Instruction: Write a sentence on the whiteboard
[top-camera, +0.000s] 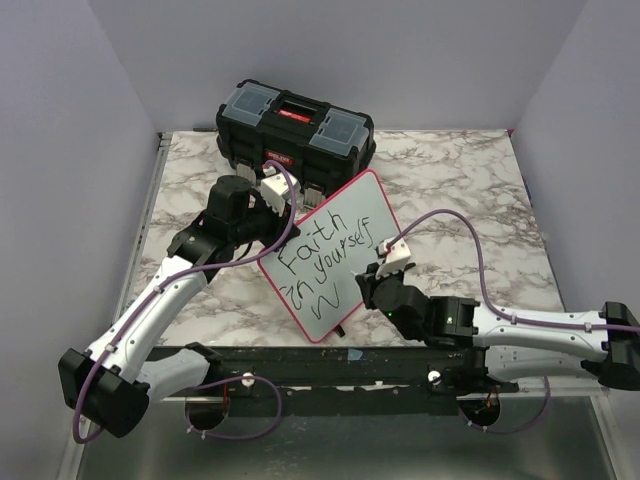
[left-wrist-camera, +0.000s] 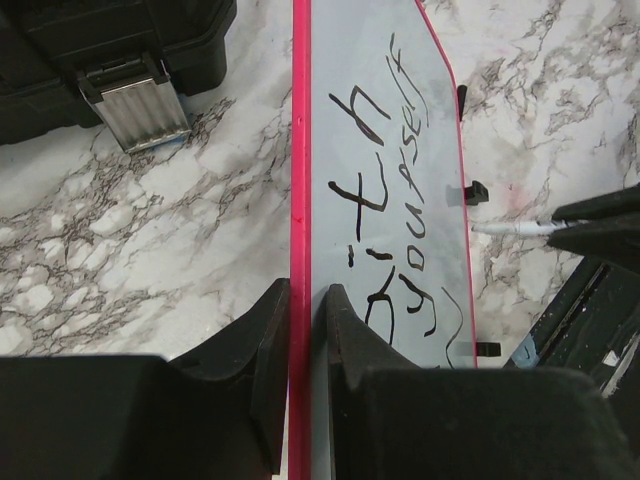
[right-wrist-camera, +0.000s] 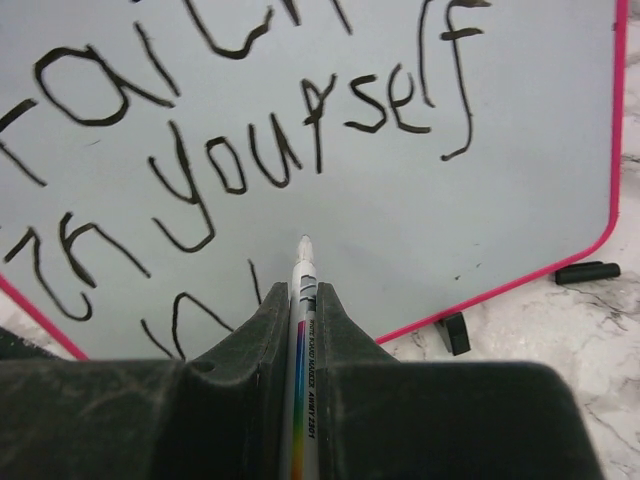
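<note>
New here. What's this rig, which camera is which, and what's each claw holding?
Two robot arms sit on a marble-patterned table. One picture looks down from above; the other two come from cameras on each wrist. The left gripper is shut on the red rim of the glossy white whiteboard, propping it tilted. The right gripper is shut on a thin white marker, tip near the black handwritten sentence, reading "Faith in yourself" plus an unfinished word. A black toolbox stands behind.

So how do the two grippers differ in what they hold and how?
The left gripper is clamped on the whiteboard by its red rim, holding it tilted up; the right gripper is shut on a marker, tip at the board near the unfinished third line of the sentence. Both have black fingers, closed.
</note>
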